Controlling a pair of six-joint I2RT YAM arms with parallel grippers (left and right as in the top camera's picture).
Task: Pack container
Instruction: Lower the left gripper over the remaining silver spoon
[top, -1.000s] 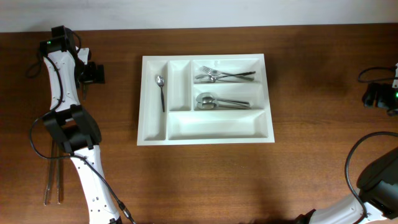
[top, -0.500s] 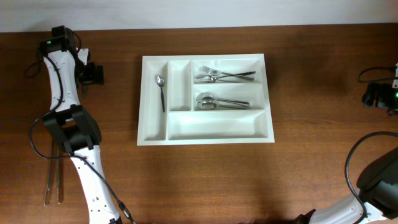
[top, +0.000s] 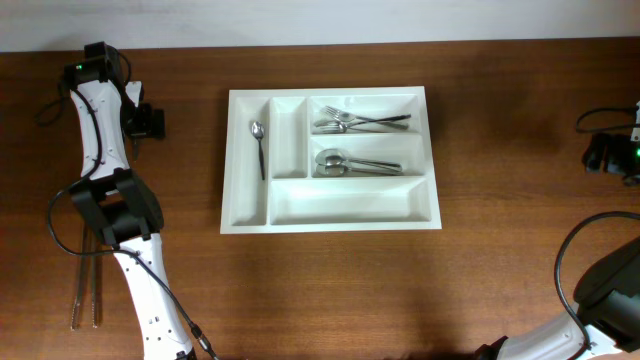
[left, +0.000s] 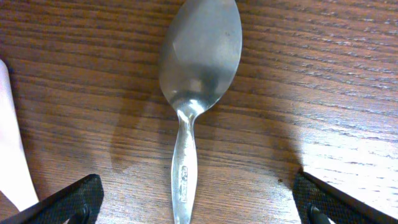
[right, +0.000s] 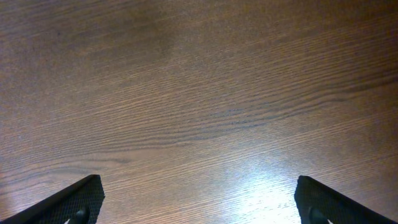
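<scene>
The white container (top: 245, 205) lies mid-table. Its left narrow compartment holds a small spoon (top: 259, 145), the top long one forks (top: 360, 122), the middle one spoons (top: 350, 163); the other two are bare. My left gripper (top: 148, 121) is at the far left of the table, open. In the left wrist view its jaws (left: 199, 202) straddle the handle of a steel spoon (left: 200, 56) lying flat on the wood, without touching it. My right gripper (top: 606, 154) is open and empty over bare wood (right: 199, 199) at the right edge.
Two long thin utensils (top: 86, 290) lie side by side on the table at the lower left, beside the left arm's base. A white edge (left: 11, 143) shows at the left of the left wrist view. Cables trail near both arms.
My left gripper has shifted slightly. The tray, its cutlery and the right arm have not moved.
</scene>
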